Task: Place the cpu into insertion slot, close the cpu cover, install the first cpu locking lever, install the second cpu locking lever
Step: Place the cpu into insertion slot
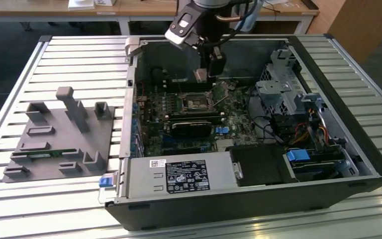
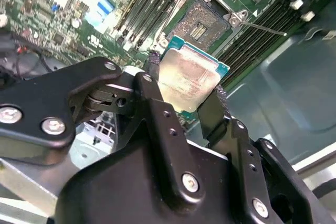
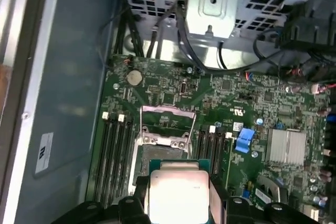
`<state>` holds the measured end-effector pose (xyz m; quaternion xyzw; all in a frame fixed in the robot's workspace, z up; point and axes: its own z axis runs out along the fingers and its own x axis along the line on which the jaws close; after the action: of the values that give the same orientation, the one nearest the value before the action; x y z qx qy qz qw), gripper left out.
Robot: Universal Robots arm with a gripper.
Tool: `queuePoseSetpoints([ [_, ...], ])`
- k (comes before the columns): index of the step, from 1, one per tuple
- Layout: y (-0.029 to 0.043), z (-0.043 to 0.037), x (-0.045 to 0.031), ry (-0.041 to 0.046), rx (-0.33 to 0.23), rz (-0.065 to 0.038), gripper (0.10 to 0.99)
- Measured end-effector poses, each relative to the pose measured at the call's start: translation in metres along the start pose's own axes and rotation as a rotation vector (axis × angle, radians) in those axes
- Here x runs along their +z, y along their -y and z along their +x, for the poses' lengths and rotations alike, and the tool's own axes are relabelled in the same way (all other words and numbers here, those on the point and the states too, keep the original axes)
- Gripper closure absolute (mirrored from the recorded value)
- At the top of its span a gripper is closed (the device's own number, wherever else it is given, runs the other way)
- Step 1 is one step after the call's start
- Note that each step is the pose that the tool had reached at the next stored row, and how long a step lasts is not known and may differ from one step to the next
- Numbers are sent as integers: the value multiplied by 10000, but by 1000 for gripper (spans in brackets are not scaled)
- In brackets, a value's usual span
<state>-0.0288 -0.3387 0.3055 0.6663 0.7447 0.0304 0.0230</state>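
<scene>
Second wrist view gives me the clearest look at the gripper. Its two fingers are set wide around the cpu and pinch it only by two opposite edges, with the metal top facing the camera. In the exterior view the gripper hangs inside the open case, above the slot and a little to the far side of it, not touching the board. So the cpu is in the air, near the slot but not over its centre.

In the first wrist view the cover stands open, and the slot lies just beside the cpu, partly hidden behind it. In the second wrist view the slot is bare, and a thin lever sticks out at its side.

My worries, as a judgement:
- The grip is on thin edges, so the cpu may slip or turn between the fingers if it touches anything.
- If it comes down tilted or shifted, one corner could land on the contacts and bend them.
- The fingers are wider than the chip and may strike the raised cover, the lever or the memory slots beside the slot.
- I cannot tell whether the cpu's orientation matches the slot.
</scene>
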Motion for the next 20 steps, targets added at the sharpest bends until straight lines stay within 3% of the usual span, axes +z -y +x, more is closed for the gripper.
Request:
queuePoseSetpoints([
  [11,12,28,189,82,710,-13,549],
  [20,14,59,281,129,1359,-17,549],
])
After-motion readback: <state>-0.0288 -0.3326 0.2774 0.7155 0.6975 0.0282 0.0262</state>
